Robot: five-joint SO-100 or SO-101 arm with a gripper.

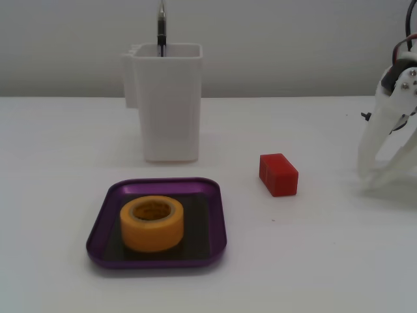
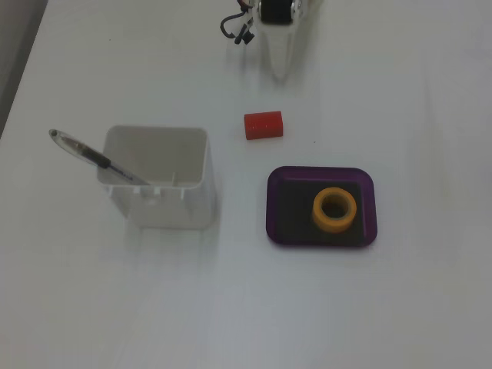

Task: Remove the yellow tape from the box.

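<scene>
- The yellow tape (image 1: 151,223) lies flat, hole upward, inside the purple box (image 1: 98,238), on its dark bottom; in the top-down fixed view the tape (image 2: 334,209) sits toward the right half of the box (image 2: 277,231).
- The gripper (image 1: 373,175) stands at the right edge of the front fixed view, fingertips down near the table, well apart from the box. In the top-down view the gripper (image 2: 280,73) points down just beyond the red block (image 2: 264,124).
- The white fingers blend into the white table, but the jaws are closed; nothing appears to be held.
- A white container (image 1: 168,104) with a pen (image 1: 161,26) stands behind the box.
- Judged step: the reach has not begun; the tape is untouched.
- The next move calls for passing the red block, coming down over the tape with jaws spread, and closing across the roll's wall or through its hole, clear of the rim.
</scene>
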